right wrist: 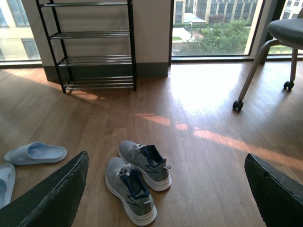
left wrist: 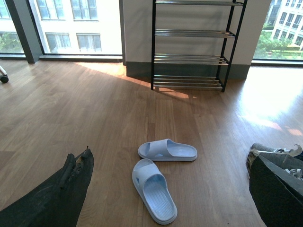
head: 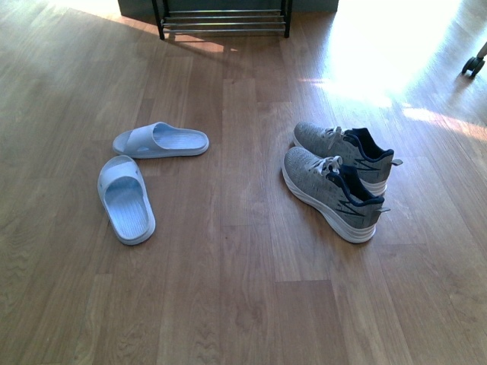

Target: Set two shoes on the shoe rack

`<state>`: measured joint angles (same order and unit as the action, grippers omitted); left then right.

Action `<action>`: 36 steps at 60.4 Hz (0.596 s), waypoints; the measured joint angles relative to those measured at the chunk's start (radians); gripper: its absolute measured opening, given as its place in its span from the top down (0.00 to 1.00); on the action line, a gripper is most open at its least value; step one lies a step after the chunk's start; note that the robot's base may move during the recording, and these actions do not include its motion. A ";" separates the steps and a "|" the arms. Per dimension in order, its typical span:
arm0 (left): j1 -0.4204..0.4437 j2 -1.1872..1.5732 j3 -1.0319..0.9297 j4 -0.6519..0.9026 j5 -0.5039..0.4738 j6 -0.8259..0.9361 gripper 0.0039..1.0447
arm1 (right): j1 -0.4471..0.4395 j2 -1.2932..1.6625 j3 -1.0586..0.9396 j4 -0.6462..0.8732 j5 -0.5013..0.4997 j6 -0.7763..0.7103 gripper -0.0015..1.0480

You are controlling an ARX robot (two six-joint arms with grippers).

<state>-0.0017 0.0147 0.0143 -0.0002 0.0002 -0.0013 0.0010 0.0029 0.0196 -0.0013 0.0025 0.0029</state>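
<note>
Two grey knit shoes with white soles lie side by side on the wooden floor, the nearer shoe [head: 329, 193] [right wrist: 129, 189] and the farther shoe [head: 344, 154] [right wrist: 144, 163]. The black-framed shoe rack [head: 222, 23] [left wrist: 189, 45] [right wrist: 87, 45] with chrome bars stands against the far wall. My left gripper [left wrist: 173, 196] is open, high above the floor over the slides; one shoe [left wrist: 277, 153] shows beside its right finger. My right gripper [right wrist: 165, 194] is open above the floor, with both shoes between its fingers' lines of sight and well below them. Neither gripper shows in the front view.
Two pale blue slides [head: 161, 141] [head: 125, 199] [left wrist: 167, 150] [left wrist: 154, 189] lie left of the shoes. An office chair [right wrist: 284, 42] with a castor [right wrist: 237, 105] stands to the right near the windows. Its wheel [head: 473, 66] shows at the front view's right edge.
</note>
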 joint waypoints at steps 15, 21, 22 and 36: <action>0.000 0.000 0.000 0.000 0.000 0.000 0.09 | 0.000 0.000 0.000 0.000 0.000 0.000 0.09; 0.000 0.000 0.000 0.000 0.000 0.000 0.09 | 0.000 0.000 0.000 0.000 0.000 0.000 0.09; 0.000 0.000 0.000 0.000 0.000 0.000 0.09 | 0.000 0.000 0.000 0.000 0.000 0.000 0.09; 0.000 0.000 0.000 0.000 0.000 0.000 0.09 | 0.000 0.000 0.000 0.000 0.000 0.000 0.09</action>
<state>-0.0017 0.0147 0.0143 -0.0002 0.0002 -0.0013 0.0010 0.0029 0.0196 -0.0013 0.0025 0.0029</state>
